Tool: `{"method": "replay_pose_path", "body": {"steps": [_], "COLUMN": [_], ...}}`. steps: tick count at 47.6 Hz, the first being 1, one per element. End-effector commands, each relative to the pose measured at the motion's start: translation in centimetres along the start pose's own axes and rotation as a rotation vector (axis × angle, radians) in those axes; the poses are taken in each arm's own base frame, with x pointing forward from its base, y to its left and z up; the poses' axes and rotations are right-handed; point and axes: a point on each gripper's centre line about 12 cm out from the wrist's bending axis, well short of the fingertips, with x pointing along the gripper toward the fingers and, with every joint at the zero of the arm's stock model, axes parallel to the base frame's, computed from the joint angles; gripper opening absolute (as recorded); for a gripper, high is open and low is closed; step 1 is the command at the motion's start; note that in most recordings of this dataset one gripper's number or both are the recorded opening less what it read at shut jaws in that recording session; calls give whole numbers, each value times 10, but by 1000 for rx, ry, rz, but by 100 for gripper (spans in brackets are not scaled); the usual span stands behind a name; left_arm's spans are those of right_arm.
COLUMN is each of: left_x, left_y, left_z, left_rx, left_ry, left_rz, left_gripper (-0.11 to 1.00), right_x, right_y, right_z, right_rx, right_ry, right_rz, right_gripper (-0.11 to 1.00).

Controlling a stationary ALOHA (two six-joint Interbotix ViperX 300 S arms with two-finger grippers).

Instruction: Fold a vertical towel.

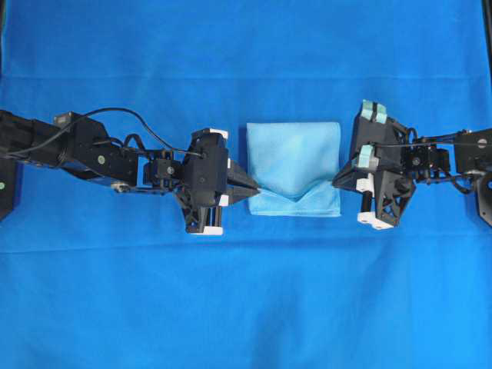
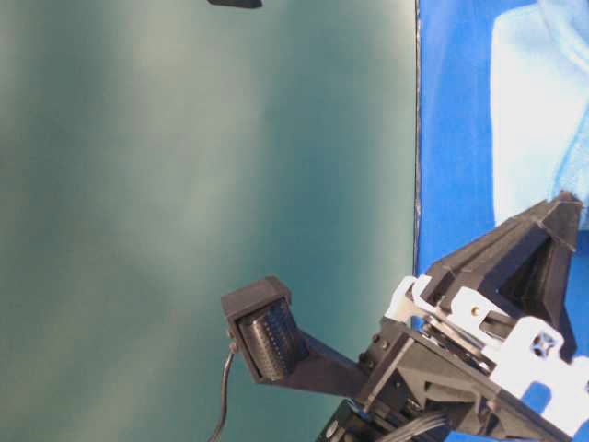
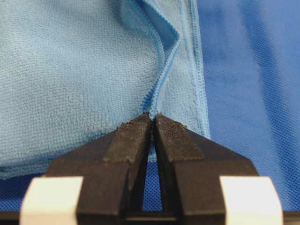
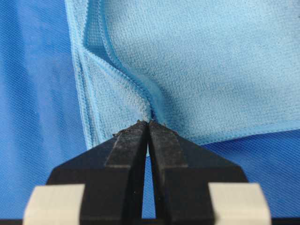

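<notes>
The light sky-blue towel [image 1: 294,165] lies folded over itself in the middle of the dark blue cloth. Its upper layer sags toward the near edge between the two grippers. My left gripper [image 1: 257,191] is shut on the towel's left near corner; the left wrist view shows the stitched edge [image 3: 154,96] pinched at the fingertips [image 3: 140,129]. My right gripper [image 1: 335,183] is shut on the right near corner; the right wrist view shows the towel [image 4: 197,61] bunched at the tips [image 4: 161,131]. The towel also shows at the right edge of the table-level view [image 2: 538,120].
The large royal-blue cloth [image 1: 246,307] covers the whole surface. The left arm [image 1: 84,150] reaches in from the left and the right arm [image 1: 446,161] from the right. A green wall [image 2: 184,184] fills most of the table-level view.
</notes>
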Motion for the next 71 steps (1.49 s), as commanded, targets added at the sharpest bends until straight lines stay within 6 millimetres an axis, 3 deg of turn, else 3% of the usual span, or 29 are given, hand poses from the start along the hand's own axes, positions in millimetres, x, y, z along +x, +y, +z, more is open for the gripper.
{"method": "replay_pose_path", "body": {"steps": [1,8,12,17,21,23,30,38,50,63,71], "left_x": [-2,-1,-2,-5,-9,-12,-23,-48,-100,-153,-191], "left_y": [-2,-7,-9,-16,-23,-24,-28,-26,-20,-15,-11], "left_z": [12,15,16,19,21,21,31,58,105,134,140], "left_rx": [2,7,10,20,28,30,36,38,48,39,37], "left_ry": [-34,-41,-43,-45,-37,-31,-20,-43,-142,-265,-339], "left_rz": [-4,-13,-19,-33,-49,-54,-66,-68,-65,-56,-51], "left_gripper": [3,4,16,39,52,55,54,54,54,54,54], "right_x": [-1,-1,-2,-2,-4,-6,-18,-43,-92,-141,-176], "right_y": [6,9,12,22,30,34,38,42,47,47,43], "right_z": [10,10,9,7,5,6,13,29,56,70,72], "right_rx": [-4,-10,-16,-40,-64,-71,-76,-77,-73,-100,-159], "right_ry": [-34,-32,-30,-25,-22,-29,-68,-143,-307,-471,-577], "right_rz": [17,23,31,52,74,85,101,123,170,204,198], "right_gripper": [2,3,5,34,58,64,54,55,55,55,55]}}
